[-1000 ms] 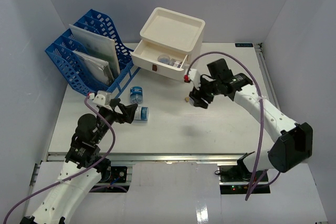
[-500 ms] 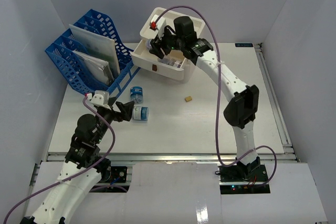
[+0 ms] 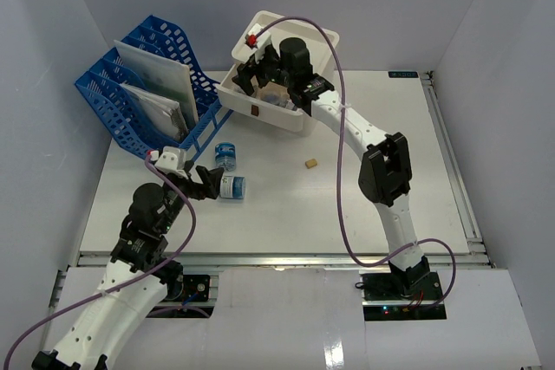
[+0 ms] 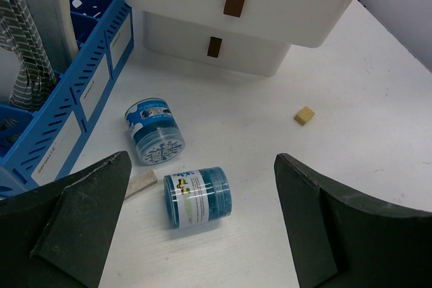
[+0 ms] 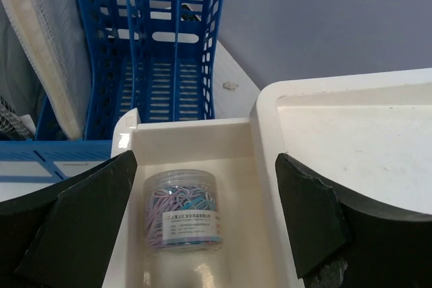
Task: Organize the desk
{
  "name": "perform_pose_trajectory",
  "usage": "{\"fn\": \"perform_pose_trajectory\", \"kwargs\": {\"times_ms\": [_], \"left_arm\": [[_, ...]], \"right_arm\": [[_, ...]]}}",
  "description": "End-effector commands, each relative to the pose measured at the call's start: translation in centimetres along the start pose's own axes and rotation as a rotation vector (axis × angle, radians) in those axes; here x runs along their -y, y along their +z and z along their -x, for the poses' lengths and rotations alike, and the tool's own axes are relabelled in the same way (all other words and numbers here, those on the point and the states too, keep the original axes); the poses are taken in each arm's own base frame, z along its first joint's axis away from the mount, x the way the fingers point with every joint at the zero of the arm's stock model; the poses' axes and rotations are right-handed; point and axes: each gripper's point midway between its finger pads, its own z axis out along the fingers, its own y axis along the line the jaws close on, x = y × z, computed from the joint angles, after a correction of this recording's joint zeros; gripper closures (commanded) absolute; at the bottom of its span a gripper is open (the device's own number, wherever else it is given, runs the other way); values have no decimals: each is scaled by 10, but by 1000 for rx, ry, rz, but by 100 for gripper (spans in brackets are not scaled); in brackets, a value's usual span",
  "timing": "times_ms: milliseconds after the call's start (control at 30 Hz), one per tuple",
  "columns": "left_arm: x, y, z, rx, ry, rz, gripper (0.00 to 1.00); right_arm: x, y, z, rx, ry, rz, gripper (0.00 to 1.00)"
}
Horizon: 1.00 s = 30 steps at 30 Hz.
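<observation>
Bright, even overhead light; soft, faint shadows on the table (image 4: 351,85) just beyond my left gripper (image 4: 201,163); wrist views sharp.

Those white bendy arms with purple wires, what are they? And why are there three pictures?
They are two robot arms, each ending in a two-finger gripper. One picture looks down from above; the other two come from cameras on the wrists. On the desk are two blue jars, a small tan block, a blue file rack and a white drawer box. The left gripper hangs open near the jars, holding nothing. The right gripper is open over the pulled-out drawer, where a jar of paper clips lies.
</observation>
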Motion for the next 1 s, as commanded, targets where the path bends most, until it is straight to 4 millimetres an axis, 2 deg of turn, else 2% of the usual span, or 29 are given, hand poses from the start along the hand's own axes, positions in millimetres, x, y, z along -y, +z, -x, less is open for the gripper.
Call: {"fn": "perform_pose_trajectory", "kwargs": {"times_ms": [0,100,167,200,267,333,367,433,500,533,600,633,700,767,800,833,967], "left_arm": [[10,2,11,41,-7,-55,2],[29,5,2,10,-37,-159,2],[34,9,-1,1,-84,-177,3],[35,11,-5,-11,-110,-178,8],[41,21,-6,-8,-186,-197,23],[46,29,-9,-32,-229,-218,60],[48,34,-9,-49,-243,-216,67],[49,42,-12,-93,-253,-212,81],[49,42,-7,-102,-248,-205,81],[47,40,-9,-113,-245,-193,80],[44,32,-8,-97,-241,-177,78],[42,26,-10,-95,-247,-166,78],[38,14,-16,-99,-268,-148,76],[36,4,-28,-112,-312,-138,76],[35,0,-33,-119,-331,-131,75],[35,-4,-35,-123,-344,-127,75],[33,-14,-33,-99,-378,-119,72]], "right_arm": [[17,-14,49,122,-43,-50,10],[9,-24,61,121,-73,-9,10],[-9,-39,76,138,-112,114,10],[-21,-54,82,130,-142,191,9],[-58,-77,76,124,-163,409,6],[-102,-115,68,97,-229,614,7],[-110,-124,63,68,-251,630,17],[-141,-140,28,-53,-334,702,34],[-157,-147,7,-147,-392,705,53],[-166,-151,-11,-216,-410,708,64],[-168,-145,-44,-347,-421,667,83],[-167,-139,-54,-390,-417,640,88],[-160,-122,-69,-465,-402,564,92],[-136,-97,-93,-558,-391,428,92],[-123,-85,-97,-580,-396,359,92],[-109,-73,-88,-568,-405,292,92],[-55,-48,-78,-550,-411,55,92]]}}
